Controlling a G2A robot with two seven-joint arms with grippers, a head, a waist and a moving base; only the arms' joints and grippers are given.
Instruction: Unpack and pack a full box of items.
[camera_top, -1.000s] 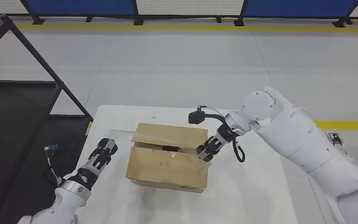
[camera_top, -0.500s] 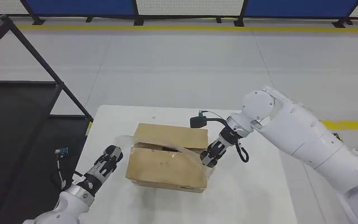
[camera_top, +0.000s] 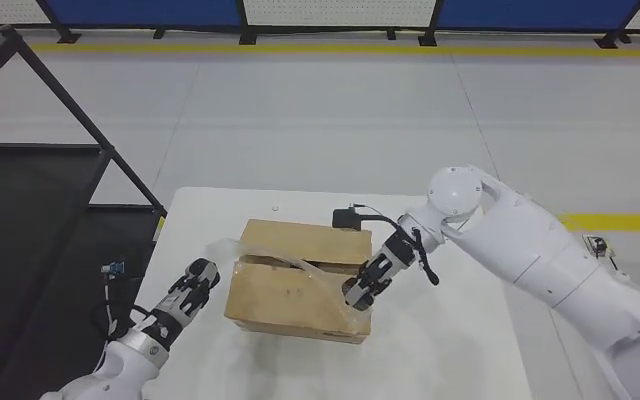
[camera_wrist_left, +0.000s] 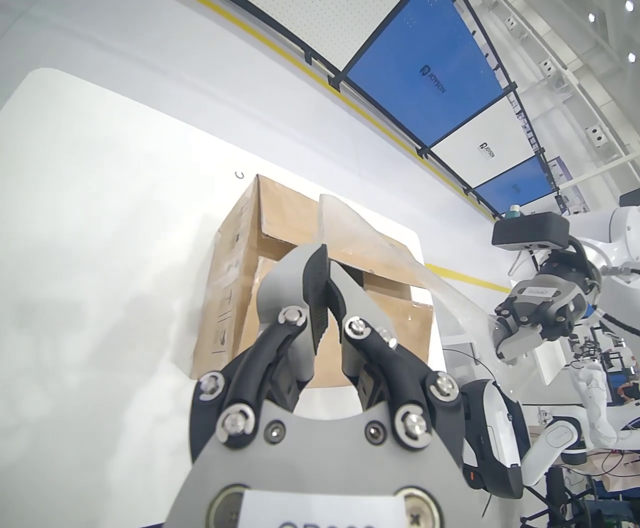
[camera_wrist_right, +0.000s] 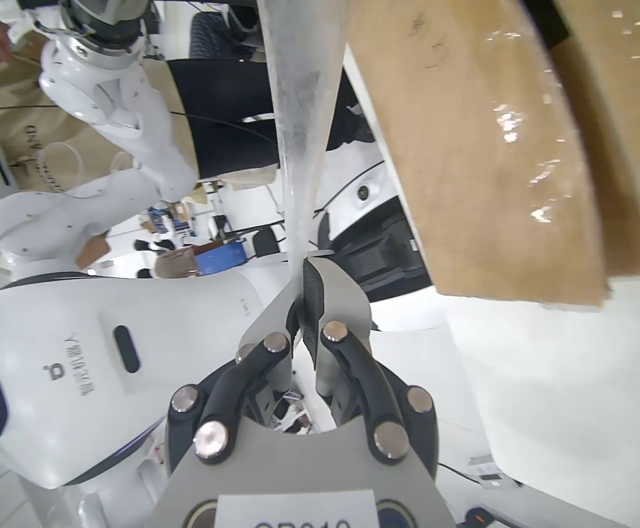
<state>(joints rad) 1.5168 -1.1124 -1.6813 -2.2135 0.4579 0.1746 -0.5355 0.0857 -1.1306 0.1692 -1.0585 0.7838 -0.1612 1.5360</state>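
The cardboard box (camera_top: 295, 295) sits mid-table (camera_top: 450, 340), flaps down. A clear tape strip (camera_top: 318, 272) arcs up off its top seam and, as far as I can see, is held by the left gripper at the end nearest the left arm. The right gripper (camera_top: 355, 298) is clamped on the strip's other end over the box's right edge, and I'd lay it down low and steady along the seam so the tape seals the box. The left gripper (camera_top: 200, 272), clenched on the strip's left end just beside the box, looks well placed to guide it down.
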